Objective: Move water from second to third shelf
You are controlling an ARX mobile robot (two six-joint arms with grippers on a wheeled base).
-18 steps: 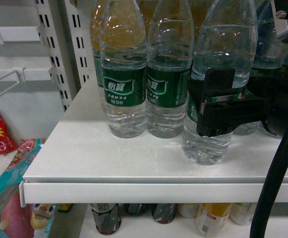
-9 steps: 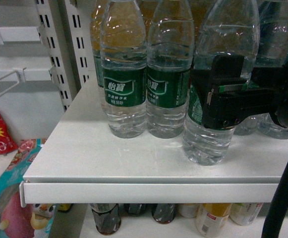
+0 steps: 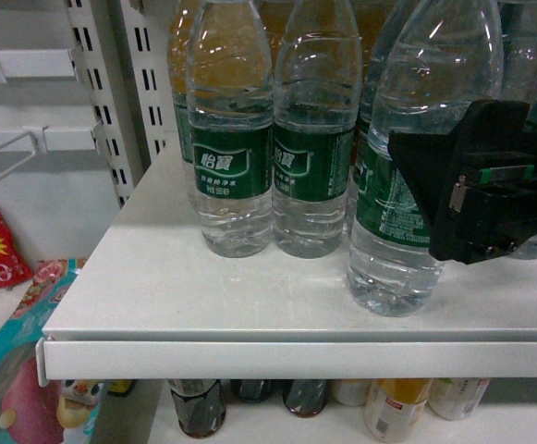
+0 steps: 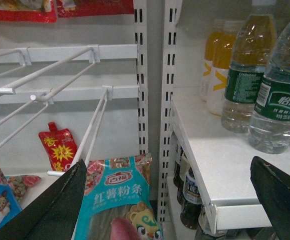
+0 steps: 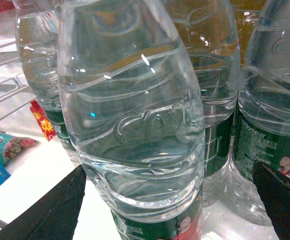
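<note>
My right gripper (image 3: pixel 434 199) sits level with the green label of the front water bottle (image 3: pixel 416 166), coming in from the right side of the shelf (image 3: pixel 203 305). Its fingers are spread wide: through the right wrist camera the two dark fingertips (image 5: pixel 45 210) show at the bottom corners with the bottle's clear ribbed shoulder filling the space between them, and neither tip is touching the plastic there. In the head view the black finger overlaps the bottle's right edge, so from that angle I cannot tell whether it brushes the label. The bottle stands upright near the shelf's front edge, ahead of its neighbours. To its left two more water bottles (image 3: pixel 231 157) stand side by side, touching, with orange-drink bottles (image 4: pixel 217 65) behind them toward the back of the shelf. Below the shelf, the lower parts of dark bottles (image 3: pixel 199 407) and pale bottles (image 3: pixel 397 407) show on the next level down. My left gripper (image 4: pixel 169 200) hangs off to the left of the shelf with its fingers wide apart and nothing between them, facing the slotted upright (image 4: pixel 154 100), white wire hooks (image 4: pixel 60 85), a red snack pouch (image 4: pixel 57 147) and a teal packet (image 4: pixel 117 195) hanging below.
</note>
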